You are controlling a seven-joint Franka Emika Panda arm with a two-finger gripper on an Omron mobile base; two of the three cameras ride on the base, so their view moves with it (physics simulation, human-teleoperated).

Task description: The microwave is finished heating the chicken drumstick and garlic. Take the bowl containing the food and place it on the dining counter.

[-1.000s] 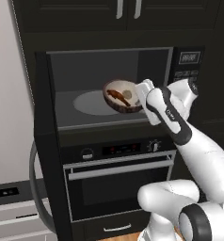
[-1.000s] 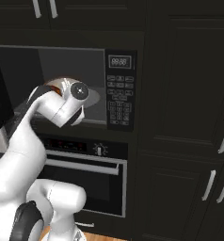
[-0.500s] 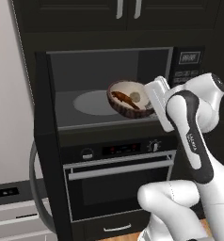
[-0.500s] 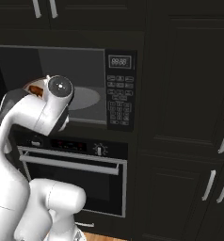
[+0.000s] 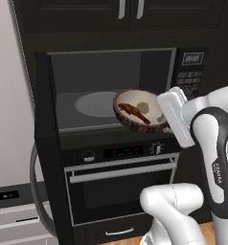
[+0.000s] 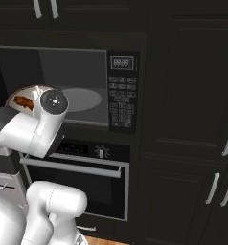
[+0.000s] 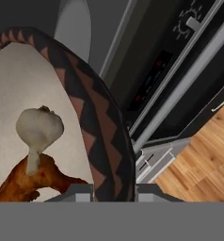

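Observation:
The bowl (image 5: 139, 115), dark brown outside and cream inside, hangs tilted just in front of the open microwave (image 5: 104, 72), clear of its turntable (image 5: 93, 103). My gripper (image 5: 160, 115) is shut on the bowl's right rim. Inside lie the reddish-brown chicken drumstick (image 5: 132, 111) and the pale garlic (image 5: 143, 106). In the hand view the patterned bowl rim (image 7: 109, 132) passes between my fingertips (image 7: 76, 192), with the garlic (image 7: 38, 125) above the drumstick (image 7: 32, 181). From the right, the bowl (image 6: 21, 97) peeks out behind my arm. The dining counter is out of view.
The microwave door (image 5: 47, 143) stands open at the left. Below is a black oven (image 5: 120, 182) with a horizontal bar handle (image 7: 189, 80) and knobs. The keypad (image 6: 121, 103) is right of the cavity. Dark cabinets (image 6: 192, 119) fill the right. Wooden floor (image 7: 198, 160) lies beneath.
The arm has drawn back and the bowl has come out of the microwave cavity, off the turntable, toward the robot and slightly lower. The grip has stayed shut.

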